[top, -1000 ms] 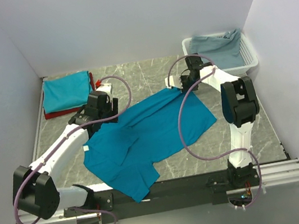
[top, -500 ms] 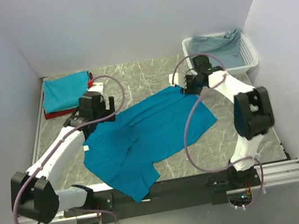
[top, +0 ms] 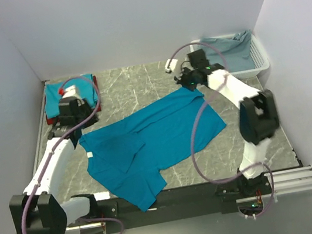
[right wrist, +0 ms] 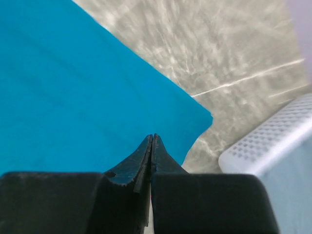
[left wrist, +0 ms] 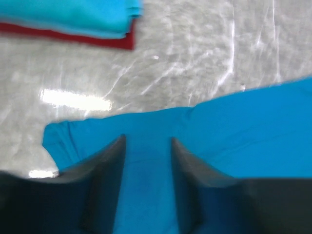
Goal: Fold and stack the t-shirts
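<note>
A teal-blue t-shirt (top: 153, 135) lies spread flat on the marble table, its white neck label (top: 90, 154) at the left. My left gripper (top: 72, 109) is open and hovers by the shirt's far left edge. In the left wrist view the fingers (left wrist: 146, 139) stand apart over the shirt (left wrist: 243, 126). My right gripper (top: 187, 79) is shut, just beyond the shirt's far right corner. In the right wrist view (right wrist: 152, 135) nothing shows between its fingers, above the shirt (right wrist: 73, 83). A folded teal shirt (top: 61, 96) lies on a dark red one (left wrist: 73, 35) at the back left.
A white lattice basket (top: 257, 59) with grey-blue cloth (top: 225, 45) stands at the back right, close to my right gripper; its corner shows in the right wrist view (right wrist: 273, 141). White walls close the table on three sides. One of the shirt's sleeves hangs over the near rail.
My left gripper moved left and back toward the folded stack, and the shirt's left side lies where it was. My right gripper lifted back off the shirt's far right corner.
</note>
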Controlling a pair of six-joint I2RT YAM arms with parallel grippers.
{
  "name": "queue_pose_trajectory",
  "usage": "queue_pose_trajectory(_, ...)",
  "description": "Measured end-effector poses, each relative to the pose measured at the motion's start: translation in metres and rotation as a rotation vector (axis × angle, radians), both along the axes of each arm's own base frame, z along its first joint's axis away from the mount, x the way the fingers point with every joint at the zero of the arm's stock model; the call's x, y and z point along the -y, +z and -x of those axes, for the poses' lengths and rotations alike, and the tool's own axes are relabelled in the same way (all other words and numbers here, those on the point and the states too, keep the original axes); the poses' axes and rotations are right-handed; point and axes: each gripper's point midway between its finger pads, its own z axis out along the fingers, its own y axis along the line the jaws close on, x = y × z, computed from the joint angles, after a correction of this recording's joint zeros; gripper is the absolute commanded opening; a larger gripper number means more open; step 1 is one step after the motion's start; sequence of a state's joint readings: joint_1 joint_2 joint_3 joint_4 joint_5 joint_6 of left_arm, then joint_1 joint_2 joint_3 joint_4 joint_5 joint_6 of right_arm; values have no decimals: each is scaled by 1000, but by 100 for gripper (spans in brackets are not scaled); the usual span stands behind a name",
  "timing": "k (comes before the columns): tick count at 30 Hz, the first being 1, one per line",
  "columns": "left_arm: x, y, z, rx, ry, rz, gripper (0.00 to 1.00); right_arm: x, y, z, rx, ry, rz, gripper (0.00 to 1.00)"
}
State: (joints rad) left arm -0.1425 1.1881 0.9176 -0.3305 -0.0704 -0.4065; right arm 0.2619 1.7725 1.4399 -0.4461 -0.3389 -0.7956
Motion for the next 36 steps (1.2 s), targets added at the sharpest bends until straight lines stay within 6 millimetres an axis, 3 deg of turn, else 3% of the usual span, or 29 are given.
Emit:
queue_pose_trajectory(1, -7, -3, 2, -9, 28, 30, 19, -2, -14, -11, -27, -13, 31, 2)
queue_pose_trajectory(3, -21, -11, 11, -20, 83, 85, 16, 1, -41, -27, -74, -42, 98, 2)
queue_pose_trajectory(4, -26, -17, 18, -28, 104, 110, 9, 6, -54, -34, -96, -59, 138, 1)
queue_pose_trajectory(7, -30, -37, 33, -76, 141, 175, 1, 21, -85, -49, -137, -99, 242, 0)
queue_pose_trajectory(12, -33, -64, 36, -178, 168, 235, 1, 38, -110, -63, -162, -137, 356, 0)
queue_pose_trajectory(16, -34, -86, 37, -255, 179, 267, 1, 45, -121, -63, -183, -131, 410, 0)
queue_pose_trajectory(20, -35, -92, 37, -281, 178, 287, 1, 49, -123, -63, -200, -104, 455, 0)
queue_pose_trajectory(27, -34, -85, 33, -266, 146, 311, 5, 47, -114, -83, -187, -76, 508, 0)
queue_pose_trajectory(32, -34, -79, 32, -246, 117, 304, 23, 47, -121, -85, -202, -59, 538, 0)
queue_pose_trajectory(36, -37, -67, 31, -201, 105, 299, 27, 47, -122, -87, -202, -49, 561, 0)
